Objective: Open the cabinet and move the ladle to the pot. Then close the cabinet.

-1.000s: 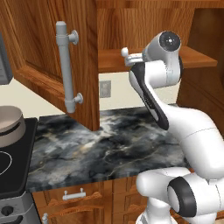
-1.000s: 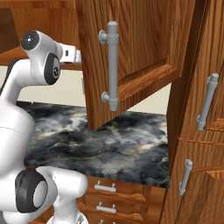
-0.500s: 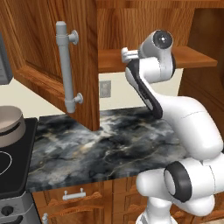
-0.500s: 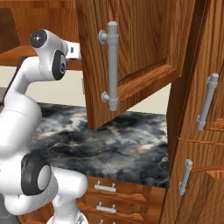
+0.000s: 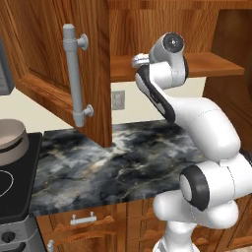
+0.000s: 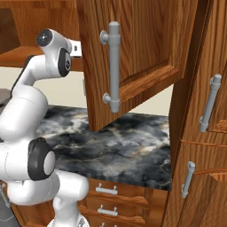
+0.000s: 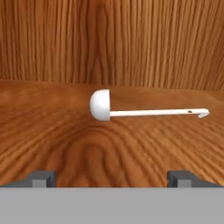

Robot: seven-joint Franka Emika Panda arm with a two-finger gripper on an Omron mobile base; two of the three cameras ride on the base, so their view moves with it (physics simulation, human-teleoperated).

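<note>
Raised to the shelf, wide-open gripper [image 7: 112, 177] faces the ladle [image 7: 131, 109] lying ahead.

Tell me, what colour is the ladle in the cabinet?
White: the smooth round-bowled ladle on the wooden shelf, clearest in the hand view.

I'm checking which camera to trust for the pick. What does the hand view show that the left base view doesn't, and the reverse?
Hand view: the white ladle lying on its side on the shelf, apart from the open gripper.
Left base view: the open cabinet door with its grey bar handle, the marble counter, the pot on the stove.
Both: the cabinet's wooden shelf.
</note>
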